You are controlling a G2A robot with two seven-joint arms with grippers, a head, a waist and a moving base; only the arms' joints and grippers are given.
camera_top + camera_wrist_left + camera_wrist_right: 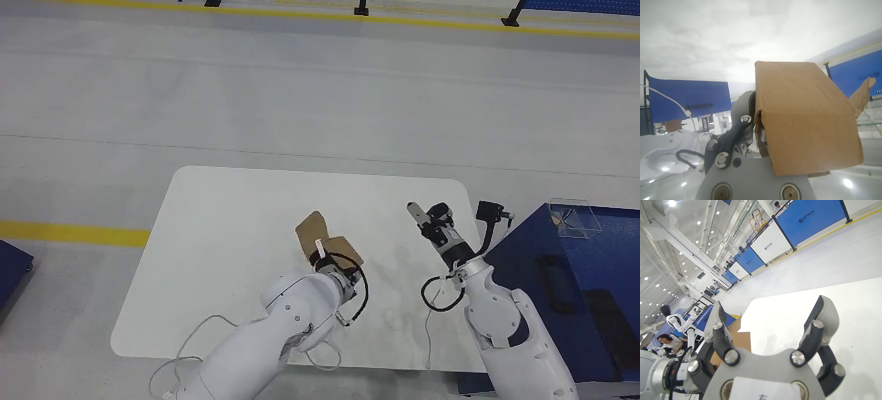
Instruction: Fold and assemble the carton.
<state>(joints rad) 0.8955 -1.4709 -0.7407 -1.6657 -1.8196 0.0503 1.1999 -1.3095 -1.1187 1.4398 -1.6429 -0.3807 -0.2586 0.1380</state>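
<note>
Spanning the space beneath both sets of jaws, a white table (230, 260) with rounded corners stands on a pale grey floor. Past the right jaws, on the side facing away from the carton, a dark blue cabinet (560, 290) sits just beside the table's edge, with a small clear container (572, 215) on its top. The brown cardboard carton (325, 240) is caught in the jaws of the left gripper (322, 258), over the middle of the table; whether it touches the tabletop cannot be told. Seen from the left wrist, the carton (806, 121) is partly folded: two broad panels meet at a crease and lean out over the jaws, and a loose flap (863, 94) sticks out on the side farthest from them. One dark finger (730, 136) closes against a ragged edge of the cardboard, and the other is hidden behind the panel. The right gripper (425, 212) is off to the side of the carton, apart from it. In its own wrist view the right gripper (770, 313) has its jaws spread wide with nothing between them, the ribbed pads (812, 313) facing each other over bare tabletop. The carton (741, 341) shows just outside one of those open jaws.
</note>
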